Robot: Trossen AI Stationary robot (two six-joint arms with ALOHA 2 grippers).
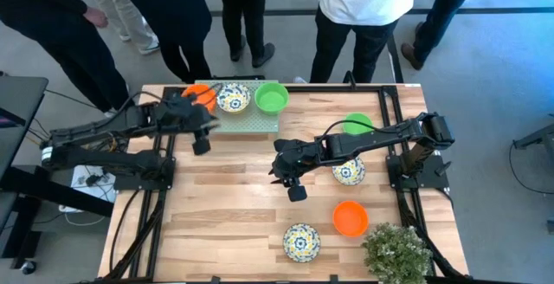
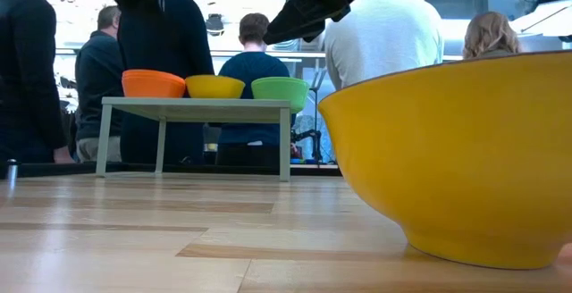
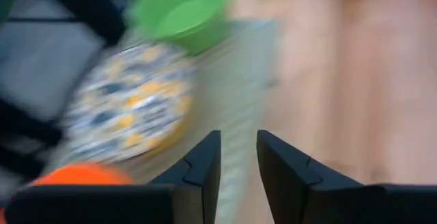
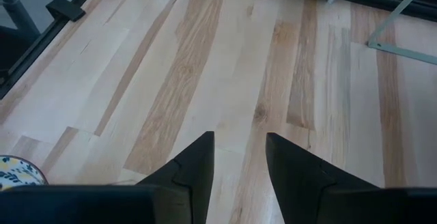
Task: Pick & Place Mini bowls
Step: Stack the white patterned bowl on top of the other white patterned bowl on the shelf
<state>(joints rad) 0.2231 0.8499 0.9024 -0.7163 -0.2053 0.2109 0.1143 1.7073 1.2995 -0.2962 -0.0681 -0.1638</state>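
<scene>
Three mini bowls stand in a row on a low pale-green stand [image 1: 260, 121] at the table's far left: orange [image 1: 199, 94], floral [image 1: 232, 99] and green [image 1: 271, 98]. My left gripper [image 1: 202, 137] [image 3: 239, 159] hovers open just near of the stand, with nothing between its fingers. Other bowls rest on the table at the right: green [image 1: 357, 124], partly under my right arm, floral [image 1: 348, 172], orange [image 1: 350, 218] and floral [image 1: 301, 242]. My right gripper [image 1: 293, 184] [image 4: 239, 159] is open above bare wood at the table's middle.
A bushy green plant [image 1: 396, 251] sits at the near right corner. Several people stand beyond the far edge. In the low view a yellow-sided bowl [image 2: 465, 150] fills the right foreground. Bare wood lies at the table's centre and near left [image 1: 216, 223].
</scene>
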